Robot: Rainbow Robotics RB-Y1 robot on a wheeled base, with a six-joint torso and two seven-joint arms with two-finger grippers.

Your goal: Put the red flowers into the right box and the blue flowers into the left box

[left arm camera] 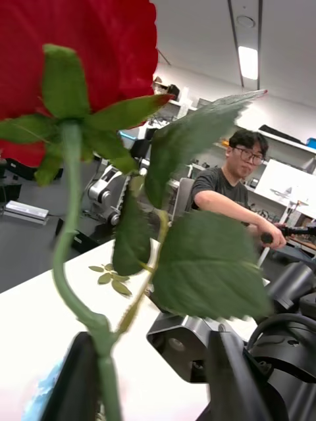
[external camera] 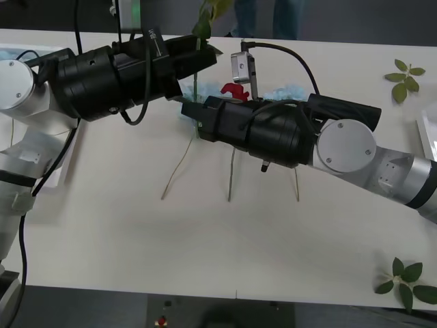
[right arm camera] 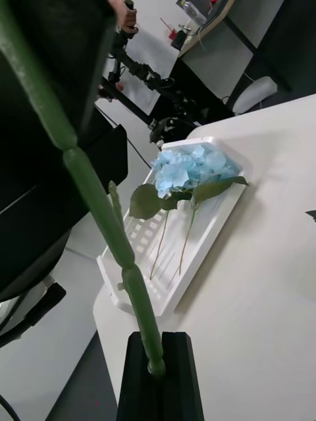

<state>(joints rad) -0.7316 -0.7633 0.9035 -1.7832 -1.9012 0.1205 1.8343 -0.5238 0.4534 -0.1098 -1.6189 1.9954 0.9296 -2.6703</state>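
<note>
A red flower stands upright on its green stem. My right gripper is shut on the lower stem, above the table's middle. My left gripper is higher on the same stem, and its fingers stand apart with the stem against one of them. Another red flower and blue flowers lie on the table behind my right arm, their stems pointing toward me. The left box holds two blue flowers. The right box shows as a rim strip at the right edge.
Loose green leaf sprigs lie at the far right and the near right corner. My two arms meet over the table's middle. The left box is partly hidden under my left arm.
</note>
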